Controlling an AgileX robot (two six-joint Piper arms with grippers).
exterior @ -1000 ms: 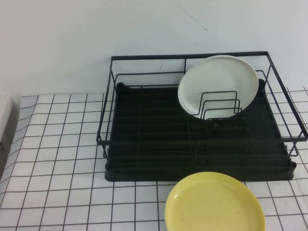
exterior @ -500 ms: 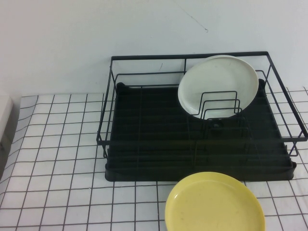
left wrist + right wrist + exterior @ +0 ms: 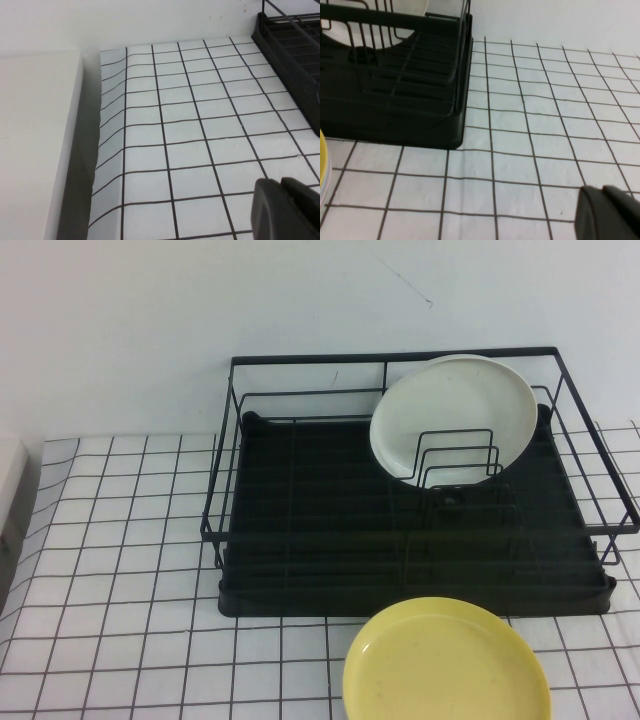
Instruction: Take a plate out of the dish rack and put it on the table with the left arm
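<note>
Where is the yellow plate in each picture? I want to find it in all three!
High view: the yellow plate lies flat on the table, just in front of the dish rack.
Left wrist view: not in it; only the left gripper low over the table.
Right wrist view: just a thin yellow edge beside the rack; the right gripper hangs over the table.
Shared landmark: the black dish rack, seen in all three.
</note>
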